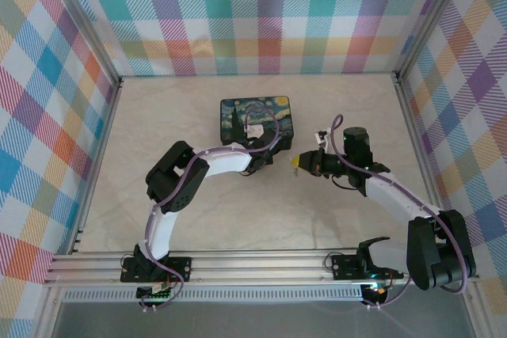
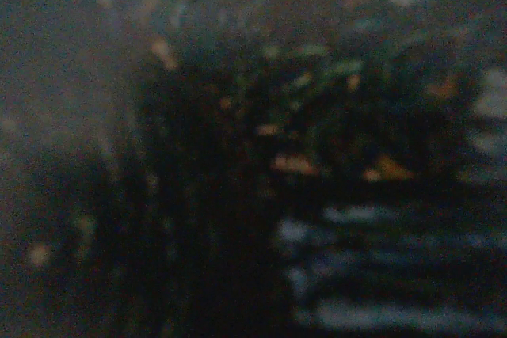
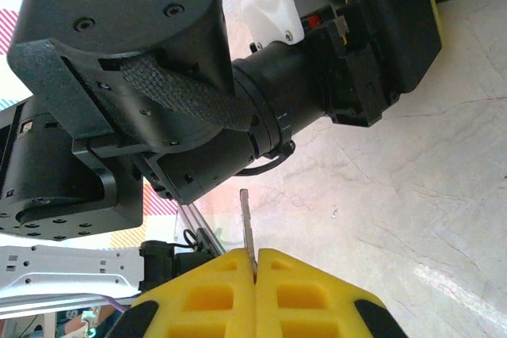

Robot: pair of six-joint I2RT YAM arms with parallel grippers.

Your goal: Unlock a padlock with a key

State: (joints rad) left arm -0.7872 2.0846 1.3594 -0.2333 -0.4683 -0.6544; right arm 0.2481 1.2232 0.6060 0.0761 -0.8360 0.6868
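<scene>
Yellow pads of the right tool (image 3: 255,263) press together on the key (image 3: 246,223), blade pointing out for insertion, facing the left tool (image 1: 264,161) beside the tin (image 1: 256,118). Whether that one is apart or gripping the padlock, I cannot tell.

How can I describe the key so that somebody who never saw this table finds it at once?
Find the dark tin box with the swirly blue-yellow lid in the middle of the table; the right claw, with yellow tips, sits close to its near right corner. The key is the thin grey metal strip pinched between those shut tips, far thinner than anything around it.
</scene>
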